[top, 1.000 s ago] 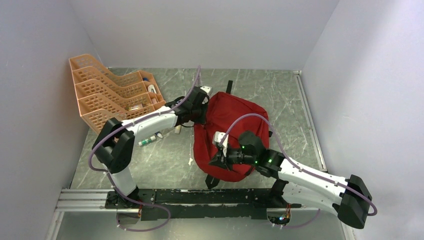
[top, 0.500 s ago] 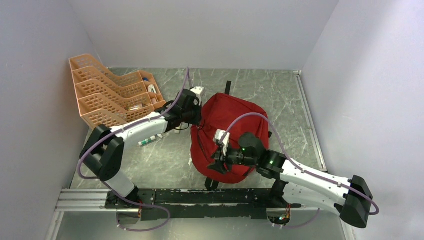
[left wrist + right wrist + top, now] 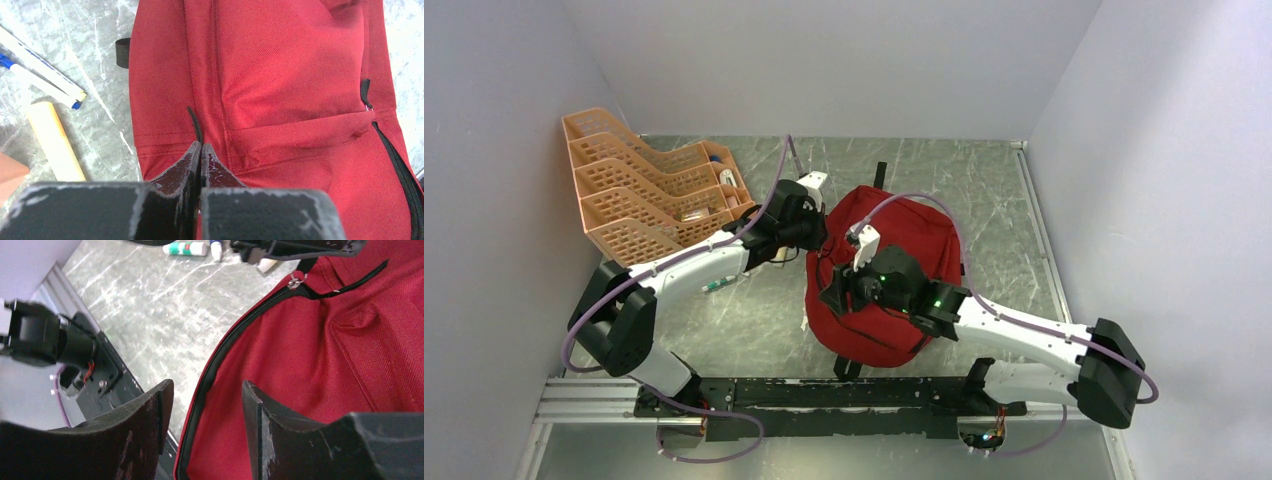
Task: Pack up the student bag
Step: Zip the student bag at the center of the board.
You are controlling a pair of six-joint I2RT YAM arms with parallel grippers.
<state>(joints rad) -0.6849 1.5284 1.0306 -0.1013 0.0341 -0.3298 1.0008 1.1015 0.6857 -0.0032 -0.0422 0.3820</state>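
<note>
Both hands meet the student bag (image 3: 924, 235) at its left edge; it lies front-to-back on the worktop (image 3: 994, 180). Its black pull cord (image 3: 195, 122) is pinched in the closed left hand (image 3: 200, 146); the right hand (image 3: 205, 390) gapes empty above the zip (image 3: 210, 367).

The left arm (image 3: 699, 265) and the right arm (image 3: 1014, 335) are both built of smooth white tubes joined by chunky black motor housings. A thin, pale purple cable (image 3: 914, 195) loops loosely along each one. A small white box (image 3: 812, 183) sits at each wrist. Tiny green lights (image 3: 937, 297) glow on the black forearm of the right arm. The left gripper (image 3: 200, 146) has two black fingers (image 3: 172, 175), scuffed grey along the edges and at the tips. The right gripper (image 3: 207, 385) has black fingers (image 3: 135, 425) with the same pale, scratched edges. Both bases sit on a black rail (image 3: 824, 392).
</note>
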